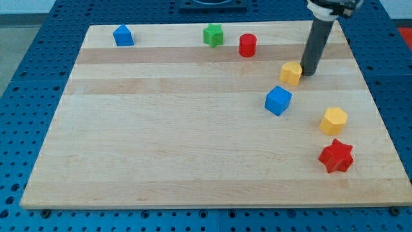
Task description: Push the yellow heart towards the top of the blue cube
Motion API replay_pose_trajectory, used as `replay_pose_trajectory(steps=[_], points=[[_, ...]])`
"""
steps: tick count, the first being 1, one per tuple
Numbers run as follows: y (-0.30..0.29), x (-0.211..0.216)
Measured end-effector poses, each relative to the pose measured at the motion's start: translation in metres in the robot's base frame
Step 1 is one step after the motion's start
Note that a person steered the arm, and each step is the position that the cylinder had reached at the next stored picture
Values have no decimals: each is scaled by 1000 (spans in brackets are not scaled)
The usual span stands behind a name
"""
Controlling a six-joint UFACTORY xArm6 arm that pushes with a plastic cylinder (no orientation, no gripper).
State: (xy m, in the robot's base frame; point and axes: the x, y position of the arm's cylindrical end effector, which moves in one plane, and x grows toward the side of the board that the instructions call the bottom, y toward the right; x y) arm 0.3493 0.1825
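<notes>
One dark rod ends the arm, with no claw, so there are no jaws to report as spread or pressed together. My tip (308, 73) sits on the wooden board (193, 154), just at the view's right side of the yellow heart (291, 73); rod and heart appear to touch, though the contact line is too small to confirm.

The yellow heart lies in the board's upper right area. The blue cube (278, 100) lies just below it, slightly toward the view's left, with a narrow gap between the two blocks.

Farther toward the view's bottom right, a yellow hexagonal block (333, 120) stands apart from the cube. A red star (336, 156) lies near it, just below, close to the board's right edge.

Along the view's top, a red cylinder (248, 45) stands to the left of the rod. A green star (213, 35) sits just to the cylinder's left. A blue house-shaped block (123, 35) lies well apart, near the top left corner.

The board rests on a blue perforated table (26, 96).
</notes>
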Motion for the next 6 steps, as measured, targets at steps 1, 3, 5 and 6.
replay_pose_trajectory(steps=[1,3,5,6], points=[[-21,-2],[-24,11],[-32,32],[-45,42]])
